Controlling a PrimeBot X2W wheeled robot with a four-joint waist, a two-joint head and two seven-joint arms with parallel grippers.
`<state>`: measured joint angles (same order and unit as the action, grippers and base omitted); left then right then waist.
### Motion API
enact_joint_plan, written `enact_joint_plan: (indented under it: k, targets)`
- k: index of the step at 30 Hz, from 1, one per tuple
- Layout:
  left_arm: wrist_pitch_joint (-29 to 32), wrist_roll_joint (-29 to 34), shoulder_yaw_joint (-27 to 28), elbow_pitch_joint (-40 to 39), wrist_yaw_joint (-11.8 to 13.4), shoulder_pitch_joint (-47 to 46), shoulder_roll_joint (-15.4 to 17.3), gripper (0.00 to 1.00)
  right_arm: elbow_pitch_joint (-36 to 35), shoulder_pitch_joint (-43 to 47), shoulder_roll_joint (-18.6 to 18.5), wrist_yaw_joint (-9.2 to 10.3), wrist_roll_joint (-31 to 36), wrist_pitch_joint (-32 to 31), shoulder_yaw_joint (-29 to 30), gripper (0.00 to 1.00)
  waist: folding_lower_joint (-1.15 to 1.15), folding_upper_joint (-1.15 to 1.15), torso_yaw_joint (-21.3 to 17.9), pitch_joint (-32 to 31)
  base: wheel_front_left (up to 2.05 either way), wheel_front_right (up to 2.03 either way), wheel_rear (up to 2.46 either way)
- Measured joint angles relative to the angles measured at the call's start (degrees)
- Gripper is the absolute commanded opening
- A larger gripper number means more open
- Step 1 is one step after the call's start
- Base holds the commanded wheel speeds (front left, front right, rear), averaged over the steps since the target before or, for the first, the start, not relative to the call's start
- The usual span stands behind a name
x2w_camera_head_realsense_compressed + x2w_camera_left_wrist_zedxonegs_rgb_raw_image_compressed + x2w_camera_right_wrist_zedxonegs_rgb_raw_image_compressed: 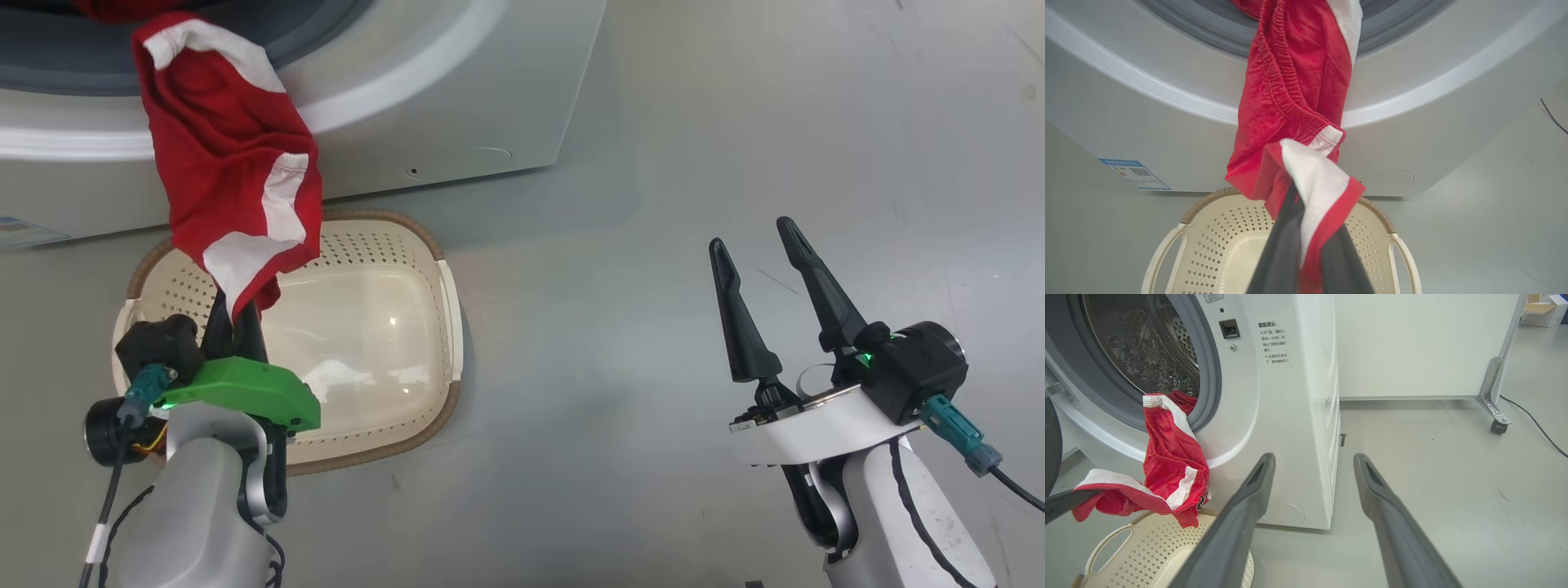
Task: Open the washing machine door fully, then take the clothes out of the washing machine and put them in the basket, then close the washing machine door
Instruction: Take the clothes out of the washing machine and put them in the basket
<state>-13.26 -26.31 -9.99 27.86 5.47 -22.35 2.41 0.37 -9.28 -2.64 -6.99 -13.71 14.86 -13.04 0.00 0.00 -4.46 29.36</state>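
- The left gripper [235,320] is nearest, over the near-left part of the basket [451,318]. Its fingers are pinched tight on a white-and-red hem of the clothes [229,155].
- The right gripper [751,237] hangs well to the right over bare floor, with its jaws spread wide and nothing between them.
- The washer [1290,416] stands at the far left, its opening uncovered. A dark curved edge at the far left of the right wrist view is probably the open door [1051,449].
- The basket sits on the floor just in front of the washer. Its inside looks bare.
- The clothes run from the drum [1147,347] over the gasket [1208,375] and down to the pinch, above the basket's far side.
- Risk: the top end lies on the gasket lip. If the gripper lets go now, the cloth could hang there or drop on the floor behind the basket.
- Risk: the hold is on one thin hem. A snag at the lip during a pull could slip it free.
- Risk: the basket looks light, so dragged cloth could shift it.
- The right wrist view shows the drum's inside and the garment's top end at the opening.
- The left wrist view shows the pinch close up, and a blue label [1135,173].
- The head view shows both grippers and the basket floor.
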Motion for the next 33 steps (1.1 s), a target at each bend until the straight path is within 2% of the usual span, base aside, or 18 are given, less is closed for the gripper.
enact_joint_plan:
  k: [5,6,8,9,10,11,12,22,33]
  targets:
    - [0.0,-0.5,0.3,4.9,-0.3,-2.9,-0.1,0.00,0.0,-0.9,-0.2,0.00,0.0,0.0,0.2,1.00,0.00,0.00,-0.8,2.0,0.00,0.00,0.00]
    - [0.0,-0.9,0.4,5.9,-0.4,-3.3,-0.1,0.03,0.0,-1.2,-0.2,0.00,0.0,0.0,0.3,1.00,0.00,0.00,-0.9,2.4,0.00,0.00,0.00]
    - [0.0,-1.0,0.5,8.1,-0.6,-4.2,-0.2,0.47,0.0,-1.5,-0.2,0.00,0.0,0.0,0.2,1.00,0.00,0.00,-1.2,3.1,0.00,0.00,0.00]
    - [0.0,-1.1,0.7,9.1,-0.7,-4.6,-0.2,0.47,0.0,-1.7,-0.2,0.00,0.0,0.0,0.0,1.00,0.00,0.00,-1.3,3.3,0.00,0.00,0.00]
    - [0.1,-1.5,0.7,10.2,-0.7,-5.0,-0.2,0.82,0.0,-2.0,-0.2,0.00,0.0,0.0,0.1,1.00,0.00,0.00,-1.5,3.6,0.00,0.00,0.00]
    - [0.1,-1.5,0.7,11.3,-0.7,-5.3,-0.2,0.95,0.0,-2.2,-0.2,0.00,0.0,0.0,0.1,1.00,0.00,0.00,-1.6,3.9,0.00,0.00,0.00]
    - [0.1,-1.5,0.7,12.2,-0.7,-5.6,-0.3,1.00,0.0,-2.3,-0.3,0.00,0.0,0.0,0.1,1.00,0.00,0.00,-1.8,4.1,0.00,0.00,0.00]
    - [0.1,-2.4,0.7,20.1,-1.1,-9.3,-0.4,1.00,0.4,-3.2,-0.3,0.00,-0.3,0.0,0.7,1.00,0.00,0.00,-2.3,5.2,0.00,0.00,0.00]
    - [-0.4,-3.0,1.2,23.8,-1.7,-11.3,-0.5,1.00,0.8,-3.5,-0.3,0.00,-0.4,0.0,0.7,1.00,0.00,0.00,-2.4,5.1,0.00,0.00,0.00]
